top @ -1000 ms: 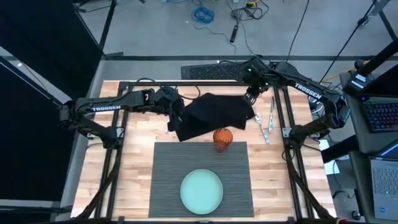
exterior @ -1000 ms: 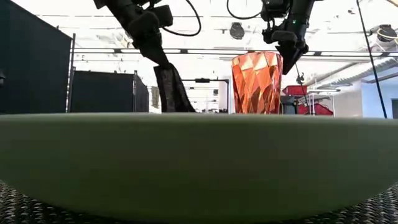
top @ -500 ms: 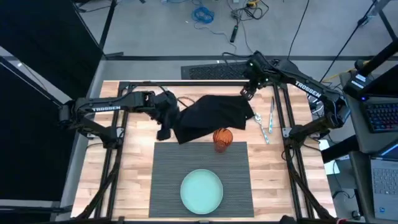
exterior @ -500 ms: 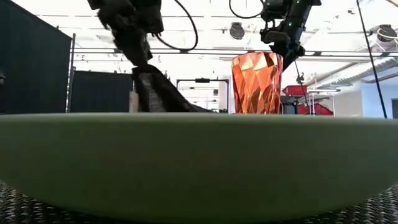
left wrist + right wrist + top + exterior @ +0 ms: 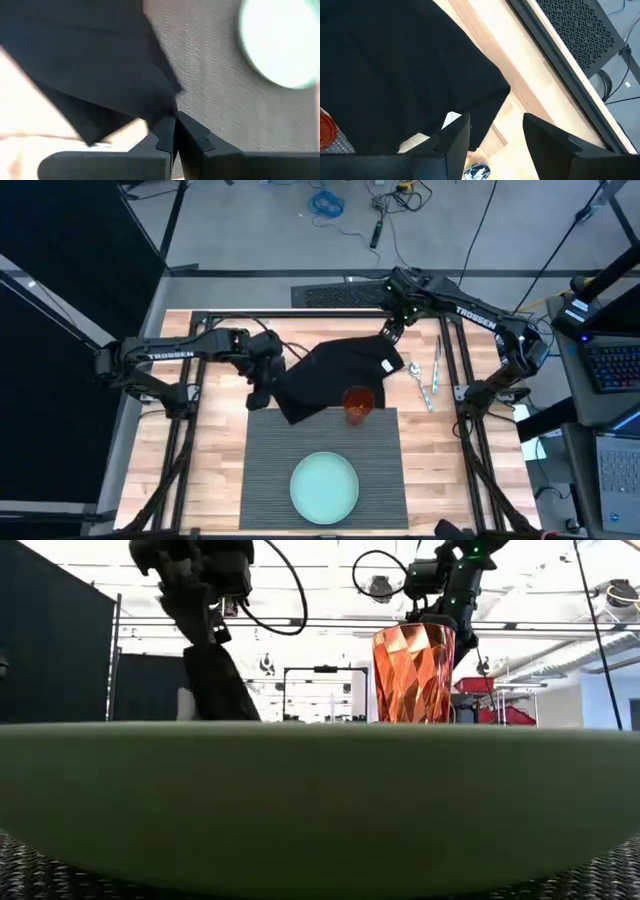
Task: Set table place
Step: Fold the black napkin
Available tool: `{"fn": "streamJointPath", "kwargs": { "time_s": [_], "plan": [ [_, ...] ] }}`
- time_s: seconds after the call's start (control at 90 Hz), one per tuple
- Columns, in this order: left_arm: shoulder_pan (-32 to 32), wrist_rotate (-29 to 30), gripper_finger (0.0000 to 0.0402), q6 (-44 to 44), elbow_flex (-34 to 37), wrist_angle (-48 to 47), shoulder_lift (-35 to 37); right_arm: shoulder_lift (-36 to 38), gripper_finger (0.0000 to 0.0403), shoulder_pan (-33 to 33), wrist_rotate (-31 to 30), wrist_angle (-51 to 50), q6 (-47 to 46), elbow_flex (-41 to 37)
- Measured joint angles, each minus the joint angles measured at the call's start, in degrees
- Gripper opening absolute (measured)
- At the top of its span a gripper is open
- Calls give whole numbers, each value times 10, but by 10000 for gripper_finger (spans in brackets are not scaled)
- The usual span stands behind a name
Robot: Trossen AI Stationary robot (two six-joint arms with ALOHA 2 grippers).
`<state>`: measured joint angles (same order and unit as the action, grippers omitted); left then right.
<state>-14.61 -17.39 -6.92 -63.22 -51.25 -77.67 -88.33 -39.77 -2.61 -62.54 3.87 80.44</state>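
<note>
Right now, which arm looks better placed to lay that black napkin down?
The left. Its gripper is shut on the black napkin's corner, while the right gripper hangs open above it.

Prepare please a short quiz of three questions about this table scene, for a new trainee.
1. True or false: the pale green plate lies on the ribbed grey placemat.
2. Which end effector is shut on the black napkin? A) left end effector B) right end effector C) both
3. Fill in: the orange glass stands at the placemat's far edge, touching the ____.

Key: 1 true. 2 A; the left wrist view shows fingers closed on cloth, while the right one's stand apart. 3 napkin.
</note>
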Motion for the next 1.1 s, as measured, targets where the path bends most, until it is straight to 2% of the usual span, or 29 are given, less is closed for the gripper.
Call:
{"fn": "streamJointPath", "kwargs": {
  "time_s": [0.078,0.267,0.389,0.544,0.656,0.878,1.1],
  "plan": [
    [0,11,0,0,0,7,0,0,169,0,8,-8,-12,0],
    [0,12,1,0,0,3,0,-1,169,0,101,-23,-20,-34],
    [0,4,16,5,0,-14,0,-1,169,0,105,4,-19,-73],
    [0,6,55,5,0,-10,0,-1,169,0,105,27,-35,-107],
    [0,48,84,22,0,2,0,-1,169,1,115,33,-55,-125],
    [-3,170,102,39,0,-7,0,-1,169,1,219,100,-112,-186],
    [-3,191,102,66,0,1,0,-1,169,5,271,151,-158,-238]
  ]
}}
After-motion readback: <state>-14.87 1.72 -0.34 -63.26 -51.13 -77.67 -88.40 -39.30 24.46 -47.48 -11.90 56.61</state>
